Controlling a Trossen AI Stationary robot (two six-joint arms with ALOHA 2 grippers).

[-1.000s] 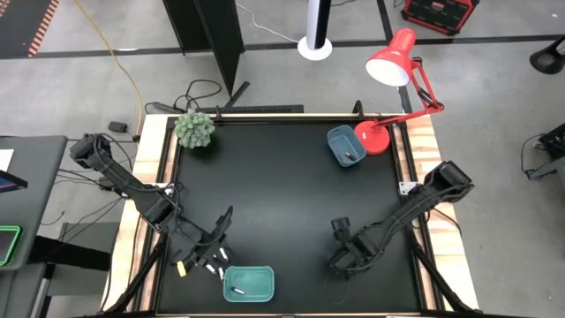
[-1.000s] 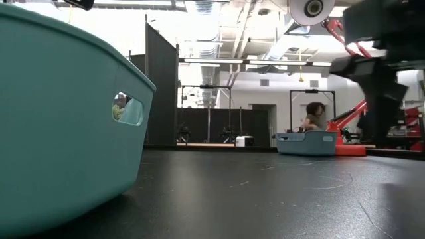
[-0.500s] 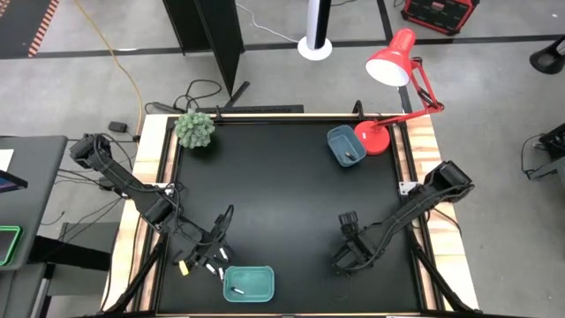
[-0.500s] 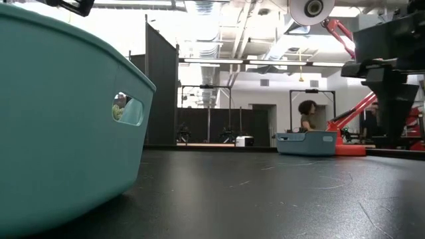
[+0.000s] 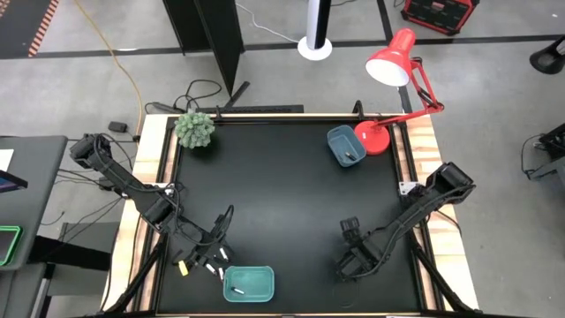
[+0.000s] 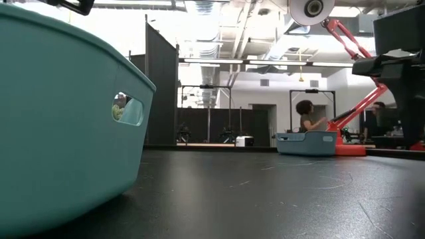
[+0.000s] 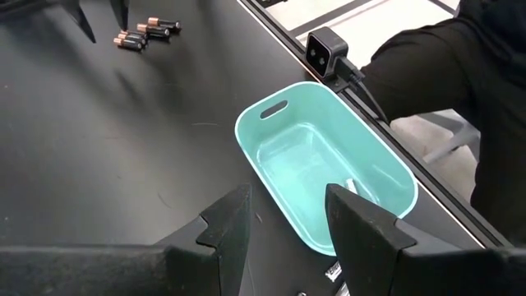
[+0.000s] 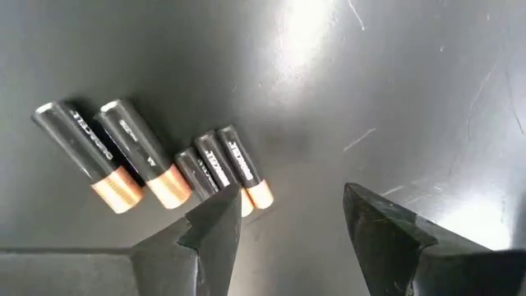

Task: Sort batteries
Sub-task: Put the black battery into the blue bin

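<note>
Five dark batteries with copper ends [image 8: 156,164] lie side by side on the black mat, and also show far off as dark batteries [image 7: 146,33] in the left wrist view. My right gripper [image 8: 288,234] [image 5: 351,243] hangs open just above and beside them, toward the table's near right. My left gripper [image 7: 288,230] [image 5: 218,240] is open near the near left, beside the teal tray [image 5: 265,284] [image 7: 279,164]. A whitish battery [image 7: 349,187] lies in that tray. Small whitish batteries [image 5: 221,271] lie on the mat by it. My right gripper: one fingertip [image 8: 218,218] stands in front of the copper end [image 8: 259,195] of the nearest dark battery. I cannot tell whether it touches it. The batteries lie flat on the mat.
A blue tray [image 5: 342,144] [image 6: 305,143] with something dark inside sits at the far right, next to a red lamp base [image 5: 372,137]. A green plant ball [image 5: 194,129] sits at the far left corner. The mat's middle [image 5: 282,194] is bare. A person [image 6: 307,116] moves in the room behind.
My right gripper has shifted a little toward the table's right edge, staying low over the mat. My left arm has kept still. The person in the room behind has moved.
</note>
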